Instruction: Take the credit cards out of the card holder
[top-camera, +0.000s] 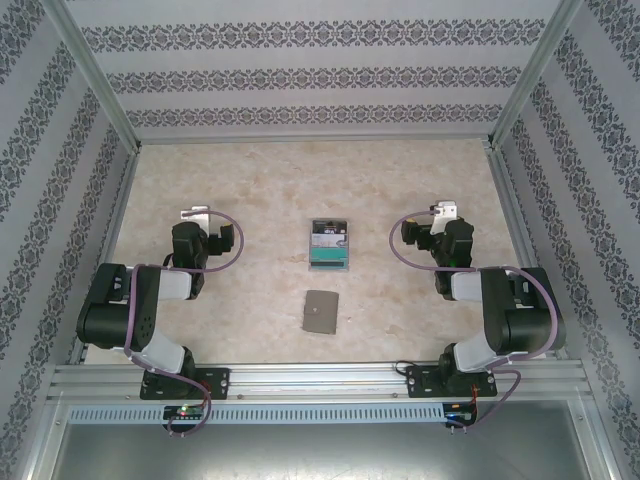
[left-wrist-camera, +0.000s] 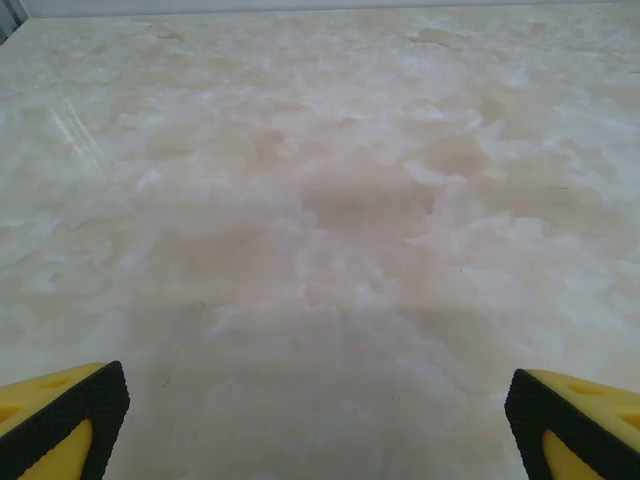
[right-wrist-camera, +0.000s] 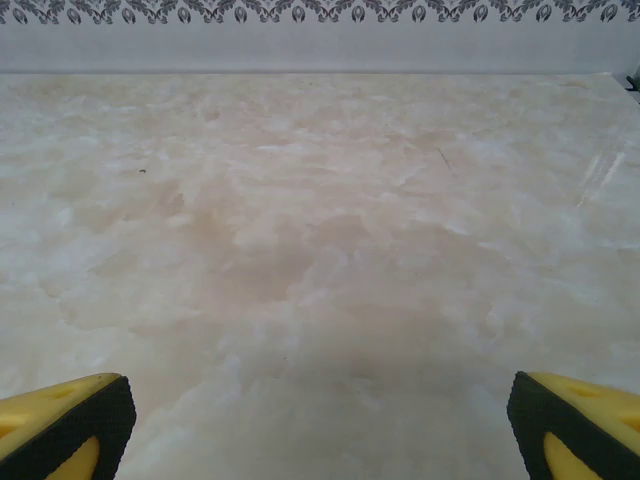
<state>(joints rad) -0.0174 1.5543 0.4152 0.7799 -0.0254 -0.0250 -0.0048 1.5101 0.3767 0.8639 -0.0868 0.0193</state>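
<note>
The credit cards, one grey face above one teal face, lie flat together at the table's middle. The card holder, clear at the edges, still holds them; a small grey-brown flat piece lies just nearer to me, apart from the cards. My left gripper rests at the left, well away from both. In its wrist view the left gripper is open over bare table. My right gripper rests at the right. The right gripper is open too, its yellow fingertips wide apart, nothing between them.
The pale marbled table is walled by patterned panels on three sides, with metal posts at the back corners. An aluminium rail runs along the near edge, carrying both arm bases.
</note>
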